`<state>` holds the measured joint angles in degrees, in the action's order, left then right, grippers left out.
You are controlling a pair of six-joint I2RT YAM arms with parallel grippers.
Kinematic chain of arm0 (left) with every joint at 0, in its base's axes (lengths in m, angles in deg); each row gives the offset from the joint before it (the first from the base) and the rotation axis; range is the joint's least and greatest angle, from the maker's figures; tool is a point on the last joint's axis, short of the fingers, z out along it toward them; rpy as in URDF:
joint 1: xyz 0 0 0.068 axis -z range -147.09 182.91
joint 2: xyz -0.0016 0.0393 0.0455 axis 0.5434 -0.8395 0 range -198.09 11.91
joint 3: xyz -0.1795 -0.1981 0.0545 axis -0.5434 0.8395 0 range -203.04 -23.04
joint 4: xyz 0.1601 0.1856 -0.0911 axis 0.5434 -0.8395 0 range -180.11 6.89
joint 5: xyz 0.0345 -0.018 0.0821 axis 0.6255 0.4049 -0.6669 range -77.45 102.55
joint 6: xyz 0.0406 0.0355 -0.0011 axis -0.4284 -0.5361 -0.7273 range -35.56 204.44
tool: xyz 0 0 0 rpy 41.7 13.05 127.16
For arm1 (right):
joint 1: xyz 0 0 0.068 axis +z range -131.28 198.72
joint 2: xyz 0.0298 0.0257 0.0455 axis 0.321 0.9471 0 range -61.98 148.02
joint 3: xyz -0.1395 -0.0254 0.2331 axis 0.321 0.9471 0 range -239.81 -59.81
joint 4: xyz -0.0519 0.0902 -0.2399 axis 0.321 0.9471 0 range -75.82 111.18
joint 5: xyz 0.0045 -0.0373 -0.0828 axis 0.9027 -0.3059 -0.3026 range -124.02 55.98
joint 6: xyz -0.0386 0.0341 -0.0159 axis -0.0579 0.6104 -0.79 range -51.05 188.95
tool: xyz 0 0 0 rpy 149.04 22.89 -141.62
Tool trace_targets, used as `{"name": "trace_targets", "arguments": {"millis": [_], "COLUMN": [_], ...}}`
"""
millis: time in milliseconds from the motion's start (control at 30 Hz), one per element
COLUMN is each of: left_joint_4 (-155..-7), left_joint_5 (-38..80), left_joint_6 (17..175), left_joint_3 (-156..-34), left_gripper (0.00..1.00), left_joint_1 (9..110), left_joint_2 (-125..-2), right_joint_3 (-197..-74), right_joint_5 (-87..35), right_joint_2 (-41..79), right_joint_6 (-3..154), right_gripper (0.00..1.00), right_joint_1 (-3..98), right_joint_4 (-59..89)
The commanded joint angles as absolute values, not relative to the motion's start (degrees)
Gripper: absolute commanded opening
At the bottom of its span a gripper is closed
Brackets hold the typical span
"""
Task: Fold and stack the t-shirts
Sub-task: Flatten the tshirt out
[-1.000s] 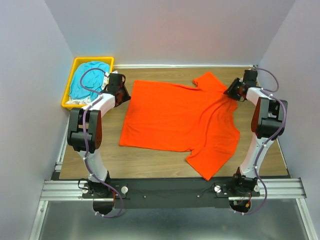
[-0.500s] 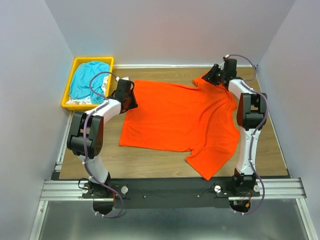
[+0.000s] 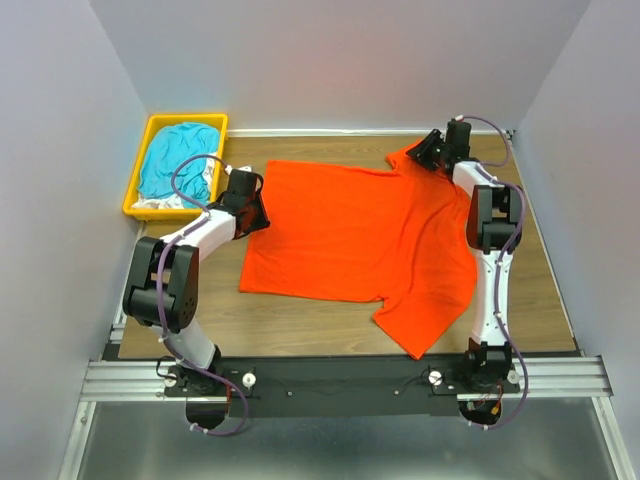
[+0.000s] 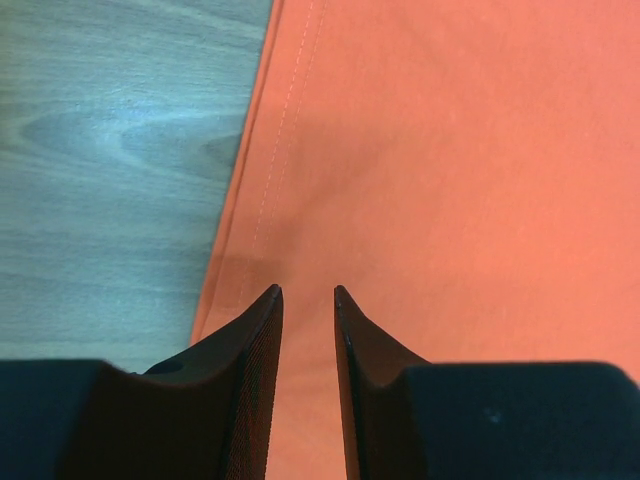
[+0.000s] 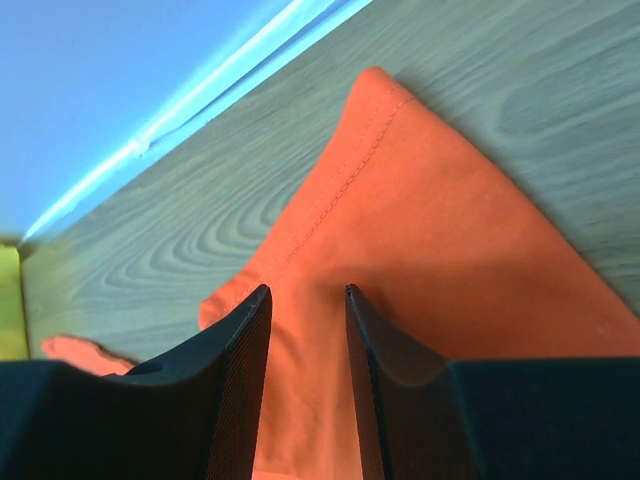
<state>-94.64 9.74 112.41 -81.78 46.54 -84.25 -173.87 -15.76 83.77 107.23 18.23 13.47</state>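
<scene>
A bright orange-red t-shirt (image 3: 360, 235) lies spread flat on the wooden table, one sleeve at the far right and one at the near right. My left gripper (image 3: 256, 206) is low over the shirt's left hemmed edge; in the left wrist view (image 4: 307, 290) its jaws stand slightly apart over flat cloth (image 4: 450, 180), holding nothing. My right gripper (image 3: 428, 154) is over the far sleeve; in the right wrist view (image 5: 307, 288) its jaws are apart above the sleeve cloth (image 5: 420, 230). A teal-blue t-shirt (image 3: 178, 160) lies bunched in the bin with some white fabric (image 3: 158, 203).
A yellow plastic bin (image 3: 133, 186) stands at the far left corner of the table (image 3: 300, 320). Grey walls close in the back and both sides. The black mounting rail (image 3: 340, 380) runs along the near edge.
My left gripper moved from beside the bin to the shirt's left edge. My right gripper swung left along the back onto the far sleeve. The shirt has barely moved.
</scene>
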Motion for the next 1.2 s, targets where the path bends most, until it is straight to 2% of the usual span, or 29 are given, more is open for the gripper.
{"name": "trace_targets", "arguments": {"millis": [0, 233, 400, 600, 667, 900, 1167], "left_joint_4": [-95.33, -95.51, -95.16, -94.19, -93.84, -93.14, -93.13], "left_joint_5": [7.98, 7.45, 7.54, 8.85, 9.21, 10.61, 11.85], "left_joint_6": [113.18, 113.71, 113.8, 113.89, 113.71, 112.13, 111.07], "left_joint_3": [-80.43, -78.85, -78.67, -79.81, -80.25, -82.1, -82.36], "left_gripper": [0.35, 0.35, 0.34, 0.34, 0.34, 0.34, 0.34], "left_joint_1": [46.71, 46.63, 46.71, 46.71, 46.71, 46.71, 46.62], "left_joint_2": [-81.61, -80.55, -80.47, -81.78, -82.31, -85.12, -88.55], "right_joint_3": [-172.75, -174.42, -178.63, -179.7, -177.07, -152.14, -132.42], "right_joint_5": [-23.55, -25.23, -19.8, -13.1, -14.06, -23.99, -23.92], "right_joint_2": [87.52, 87.17, 87.87, 83.84, 78.94, 60.4, 50.44], "right_joint_6": [111.92, 113.69, 110.7, 105.52, 102.45, 95.94, 98.12], "right_gripper": [0.43, 0.44, 0.44, 0.52, 0.54, 0.54, 0.51], "right_joint_1": [16.53, 14.24, 13.71, 13.71, 13.71, 13.36, 6.95], "right_joint_4": [14.7, 14.7, 14.7, 14.7, 14.7, 17.42, 18.04]}}
